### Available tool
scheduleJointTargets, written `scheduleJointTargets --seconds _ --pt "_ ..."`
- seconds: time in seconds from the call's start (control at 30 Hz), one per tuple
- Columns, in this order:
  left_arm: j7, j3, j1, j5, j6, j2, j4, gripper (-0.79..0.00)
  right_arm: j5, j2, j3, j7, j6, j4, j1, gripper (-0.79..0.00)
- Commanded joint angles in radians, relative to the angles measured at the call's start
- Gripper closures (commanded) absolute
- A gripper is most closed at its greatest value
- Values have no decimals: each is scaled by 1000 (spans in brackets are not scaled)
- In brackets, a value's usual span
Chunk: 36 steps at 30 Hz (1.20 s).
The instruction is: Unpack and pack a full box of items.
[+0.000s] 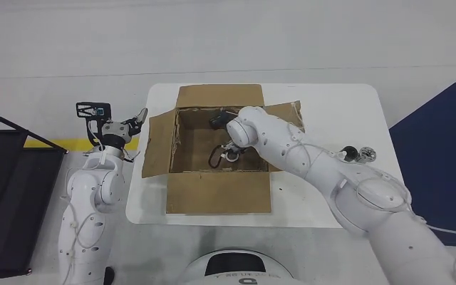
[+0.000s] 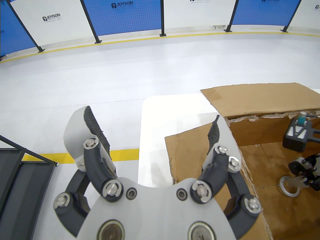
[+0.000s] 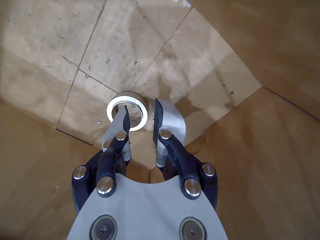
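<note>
Brown box floor bears a metal ring straddled by the right gripper.

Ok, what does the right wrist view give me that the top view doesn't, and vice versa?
Right wrist view: the right gripper is open, one finger inside the metal ring on the floor of the box, the other outside. Top view: the left gripper open beside the table, and small items on the table right of the box. Both: the right gripper down inside the box.
</note>
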Motion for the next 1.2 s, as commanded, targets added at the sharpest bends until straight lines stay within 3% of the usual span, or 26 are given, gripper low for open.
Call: scheduleJointTargets --seconds 0.0,0.63,0.9,1.03,1.1,1.17 --pt "0 0 0 0 0 0 0 -785 22 -9 13 -7 -27 14 1 -200" --pt "0 0 0 0 0 0 0 -785 -14 -43 64 52 -57 92 4 -194" --pt "0 0 0 0 0 0 0 -785 -43 -61 62 74 -70 127 -15 -151" --pt "0 0 0 0 0 0 0 -785 -49 -74 65 71 -75 138 -20 -102" --pt "0 0 0 0 0 0 0 -785 -53 -81 66 70 -76 145 -22 0" --pt "0 0 0 0 0 0 0 -785 -58 -87 68 69 -72 157 -22 0"
